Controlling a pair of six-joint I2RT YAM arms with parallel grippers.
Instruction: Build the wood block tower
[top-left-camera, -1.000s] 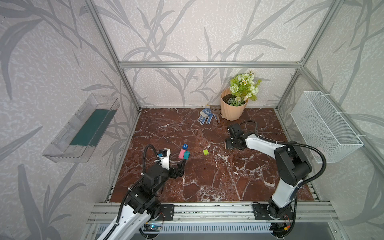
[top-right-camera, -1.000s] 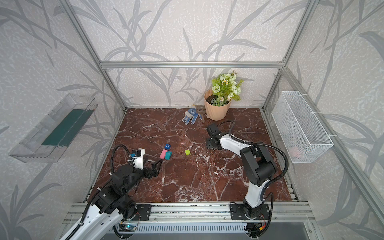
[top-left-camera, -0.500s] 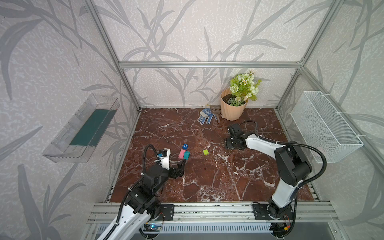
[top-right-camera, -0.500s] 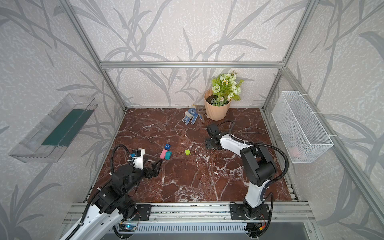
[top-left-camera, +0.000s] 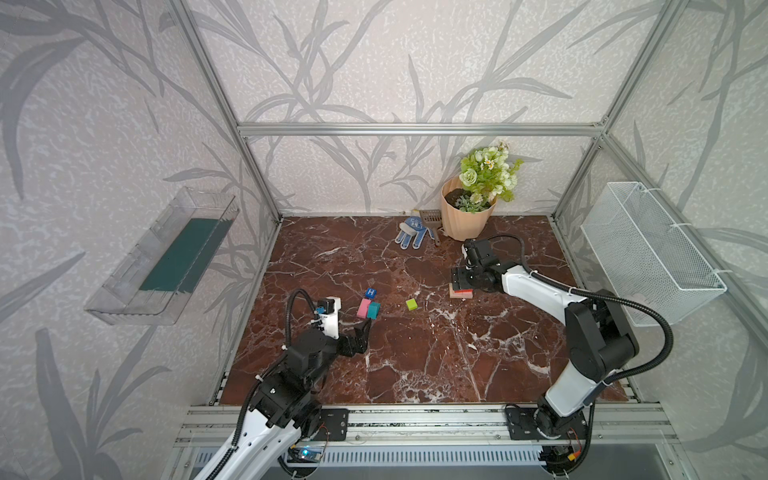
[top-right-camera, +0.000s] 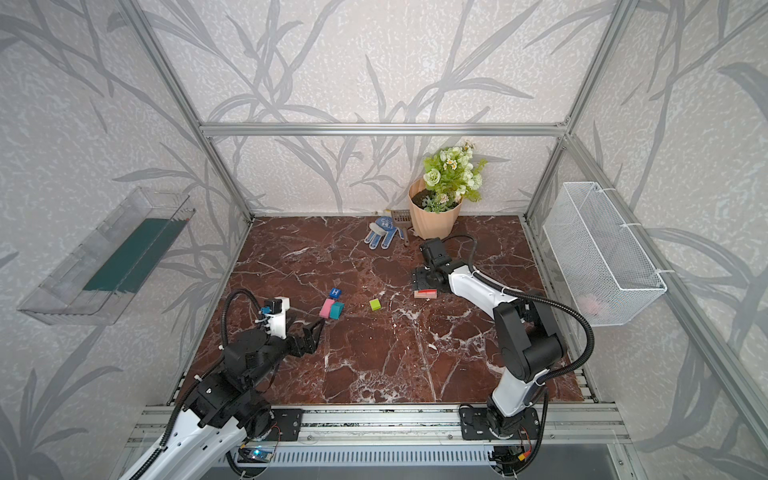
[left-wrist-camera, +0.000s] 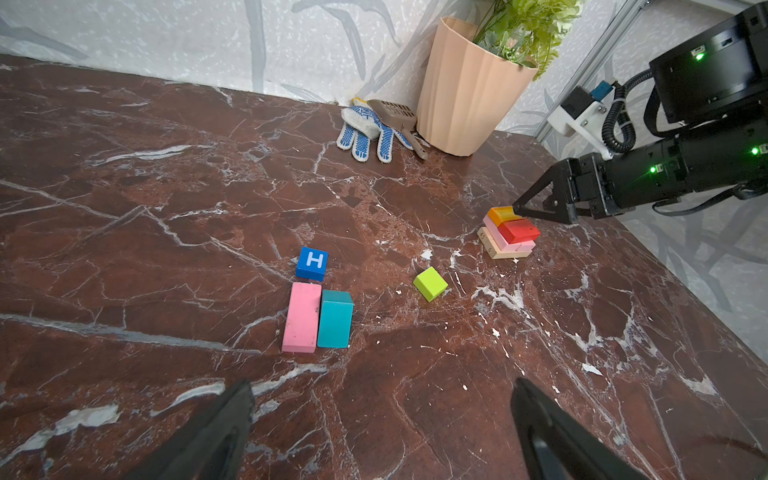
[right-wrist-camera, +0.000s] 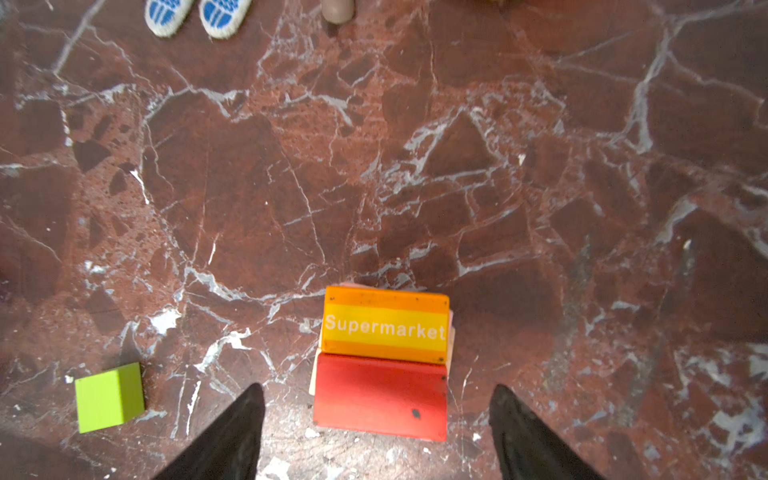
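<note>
The tower (top-left-camera: 461, 293) is a low stack right of centre: a tan base, a pink layer (left-wrist-camera: 505, 243), then an orange "Supermarket" block (right-wrist-camera: 384, 326) and a red block (right-wrist-camera: 380, 397) side by side on top. My right gripper (right-wrist-camera: 376, 395) hangs open over it, a finger on each side of the red block with a gap on both sides. A blue H cube (left-wrist-camera: 312, 262), a pink block (left-wrist-camera: 302, 316), a teal block (left-wrist-camera: 335, 318) and a lime green cube (left-wrist-camera: 430, 283) lie loose. My left gripper (left-wrist-camera: 382, 388) is open and empty, short of the pink and teal blocks.
A peach flowerpot (top-left-camera: 463, 218) stands at the back, with a blue-dotted glove (top-left-camera: 409, 237) and a small scoop (top-left-camera: 430, 217) beside it. A white wire basket (top-left-camera: 648, 253) hangs on the right wall and a clear tray (top-left-camera: 166, 257) on the left wall.
The right gripper's jaws have spread wider over the tower, and the arm has lifted a little. The left arm and the loose blocks have not moved.
</note>
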